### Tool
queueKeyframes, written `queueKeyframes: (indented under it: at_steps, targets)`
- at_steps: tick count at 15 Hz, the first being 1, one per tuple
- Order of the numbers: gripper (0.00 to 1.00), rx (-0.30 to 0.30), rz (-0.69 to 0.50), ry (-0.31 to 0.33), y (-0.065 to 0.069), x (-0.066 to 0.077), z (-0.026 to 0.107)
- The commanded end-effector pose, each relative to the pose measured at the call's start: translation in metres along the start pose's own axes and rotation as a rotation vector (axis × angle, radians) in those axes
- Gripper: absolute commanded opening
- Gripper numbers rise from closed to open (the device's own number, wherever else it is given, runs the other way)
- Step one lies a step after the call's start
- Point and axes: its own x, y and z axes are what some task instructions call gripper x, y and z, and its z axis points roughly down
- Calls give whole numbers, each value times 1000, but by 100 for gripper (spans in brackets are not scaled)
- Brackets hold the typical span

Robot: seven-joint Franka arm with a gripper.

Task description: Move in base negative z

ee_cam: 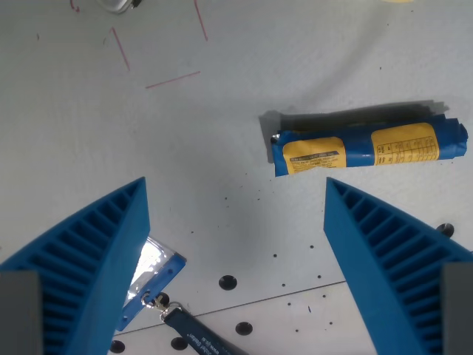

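Observation:
My gripper [235,194] is open and empty, with its two blue ribbed fingers [96,251] rising from the wrist view's lower corners. It hangs above a white table [185,148]. A blue and yellow rolled packet [367,148] lies on its side on the table, just beyond the tip of the finger on the wrist view's right. The packet is apart from both fingers and not between them.
A clear badge holder [154,272] on a blue lanyard [194,336] lies by the finger on the wrist view's left, partly hidden by it. Thin red marks [173,79] are drawn on the table farther out. Several dark screw holes [228,282] dot the near edge.

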Motion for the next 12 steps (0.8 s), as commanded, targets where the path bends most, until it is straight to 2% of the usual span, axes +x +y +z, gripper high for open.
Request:
queueKeyframes:
  at_steps: [1,12]
  targets:
    - [100,1,0,2,0,0,4]
    - [100,1,0,2,-1,4,59]
